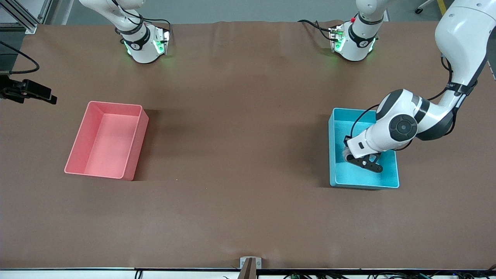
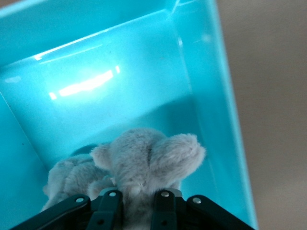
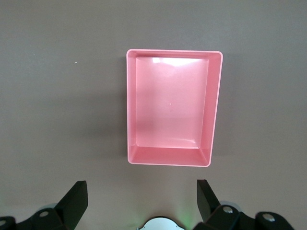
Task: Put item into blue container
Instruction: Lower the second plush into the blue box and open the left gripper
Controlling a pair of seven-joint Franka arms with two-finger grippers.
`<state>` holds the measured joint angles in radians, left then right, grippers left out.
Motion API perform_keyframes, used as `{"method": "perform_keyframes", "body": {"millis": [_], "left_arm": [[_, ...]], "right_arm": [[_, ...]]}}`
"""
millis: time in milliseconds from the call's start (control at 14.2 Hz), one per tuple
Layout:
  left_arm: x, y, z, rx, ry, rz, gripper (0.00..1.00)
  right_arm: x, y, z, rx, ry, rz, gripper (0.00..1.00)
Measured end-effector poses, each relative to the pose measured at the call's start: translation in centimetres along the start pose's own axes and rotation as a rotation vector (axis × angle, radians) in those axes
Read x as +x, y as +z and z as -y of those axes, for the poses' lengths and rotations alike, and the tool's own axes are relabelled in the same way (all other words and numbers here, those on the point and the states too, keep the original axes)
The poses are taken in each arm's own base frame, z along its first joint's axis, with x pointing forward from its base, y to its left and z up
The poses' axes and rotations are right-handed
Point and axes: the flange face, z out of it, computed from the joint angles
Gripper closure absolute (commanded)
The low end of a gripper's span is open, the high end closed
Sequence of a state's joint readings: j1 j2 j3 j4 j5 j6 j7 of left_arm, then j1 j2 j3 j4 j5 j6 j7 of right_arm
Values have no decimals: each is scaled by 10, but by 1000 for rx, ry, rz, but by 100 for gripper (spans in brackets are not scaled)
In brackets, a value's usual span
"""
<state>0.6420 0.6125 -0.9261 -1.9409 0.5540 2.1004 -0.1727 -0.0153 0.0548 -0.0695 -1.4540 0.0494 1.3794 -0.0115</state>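
Inside the blue container (image 2: 211, 96), the left gripper (image 2: 136, 196) pinches a grey plush toy (image 2: 148, 160) — fur could snag on release. Right gripper (image 3: 139, 201), spread, waits over the pink bin (image 3: 170, 108).

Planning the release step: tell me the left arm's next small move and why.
Probably open the left gripper. It is shut on the grey plush toy, which hangs inside the blue container, low over its floor, so release should drop it in. The right gripper waits open above the pink bin.
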Motion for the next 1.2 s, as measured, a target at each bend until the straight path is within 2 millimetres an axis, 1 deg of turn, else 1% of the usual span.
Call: {"method": "perform_keyframes", "body": {"millis": [71,141,212,283,494,636,777,989,1060,1201], "left_arm": [[-1,7,3,-10,-2,-11,74],[-1,13,4,-22,-2,-20,53],[-2,17,4,-28,-2,-23,15],[-3,17,4,-29,-1,-24,0],[-1,10,7,-19,-7,-36,0],[-1,-3,12,-4,-15,-53,0],[-1,-28,15,9,-20,-62,0],[2,-81,21,17,-42,-66,0],[3,-94,25,20,-51,-71,0],[6,-114,33,-19,-44,-91,0]], "right_arm": [[-3,-3,0,0,0,-5,0],[-5,-6,0,0,0,-10,0],[-6,-7,0,-3,0,-14,0],[-7,-9,-1,-10,1,-16,0],[-12,-15,0,-16,-2,-29,0],[-19,-22,1,-15,-5,-34,0],[-28,-27,3,-15,-8,-22,0],[-33,-32,4,-14,-10,-28,0],[-33,-32,4,-15,-11,-28,0],[-33,-32,5,-23,-12,-28,0]]}}
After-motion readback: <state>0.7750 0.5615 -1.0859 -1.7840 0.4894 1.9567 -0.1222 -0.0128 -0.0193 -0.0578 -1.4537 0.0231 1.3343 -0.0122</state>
